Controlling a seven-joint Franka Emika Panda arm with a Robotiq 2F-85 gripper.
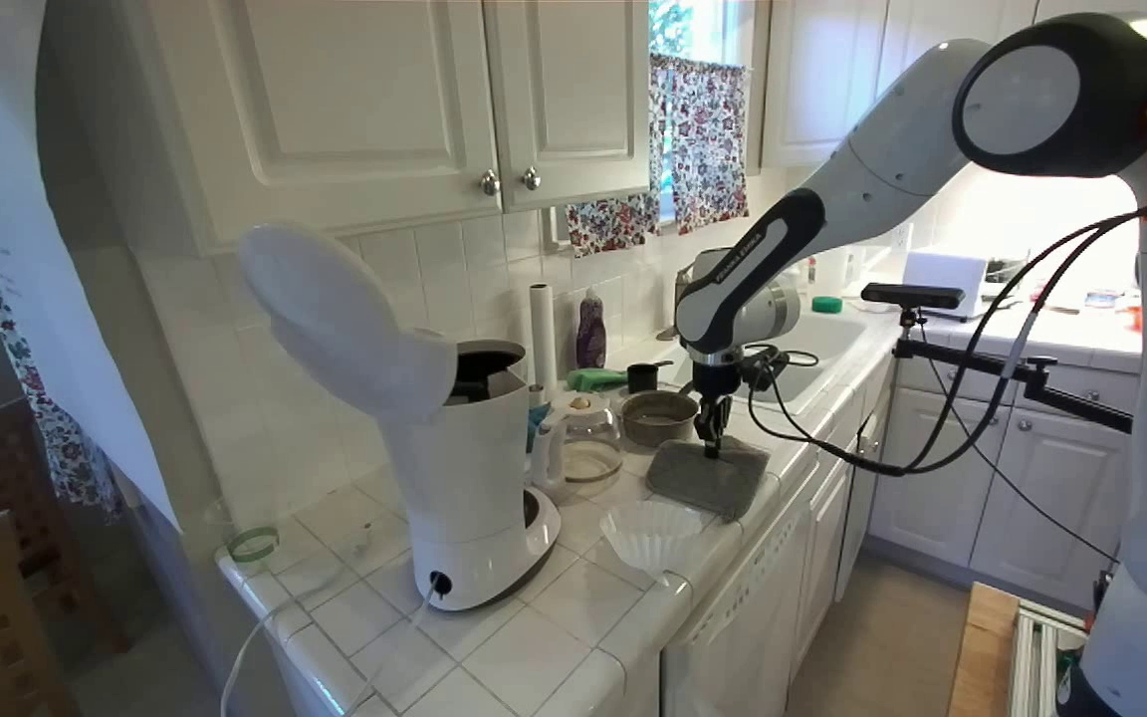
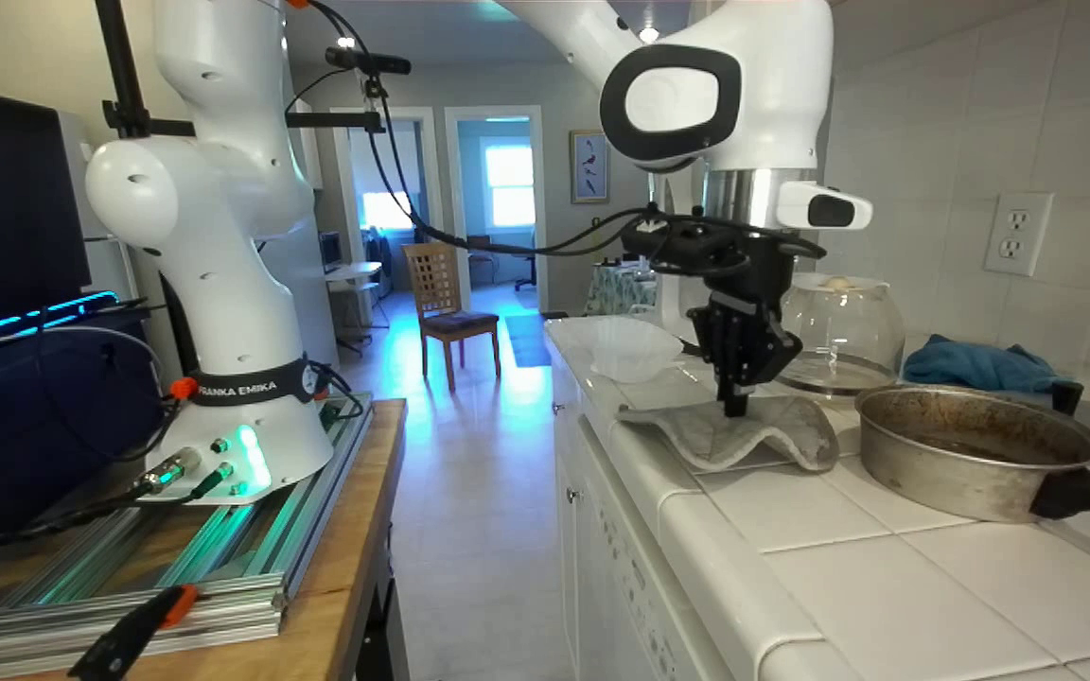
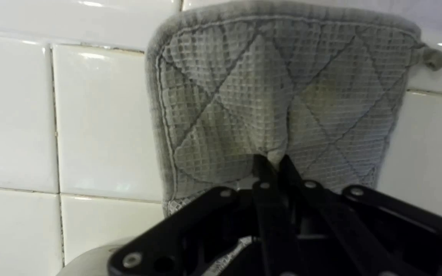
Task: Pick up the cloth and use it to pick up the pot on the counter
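Gathering up the quilted grey pot holder (image 3: 282,96) is the step in hand, and I'd call it caught but not yet lifted. It lies on the white tiled counter (image 1: 534,647) near the front edge, buckled into waves. The Robotiq gripper (image 3: 275,163) points down into it, fingertips drawn together on a slim ridge of fabric. And just beside it, the metal saucepan (image 2: 942,482), untouched, its black handle (image 2: 1089,497) pointing away from the pot holder.

So what's called for now? A slow, straight lift, I'd say, because that pinch is small and the limp quilting might slide out. After that, a short carry to the saucepan, and here comes the fiddly bit: the fabric has to end up between fingers and metal, whether at rim or handle, and hanging folds could bunch in the way. Mind the neighbours! A glass carafe (image 2: 843,331) stands near both, so swinging wide that way looks risky. A white fluted coffee filter (image 1: 653,533) sits near the pot holder too; farther out, the white coffee maker (image 1: 464,498), lid raised.
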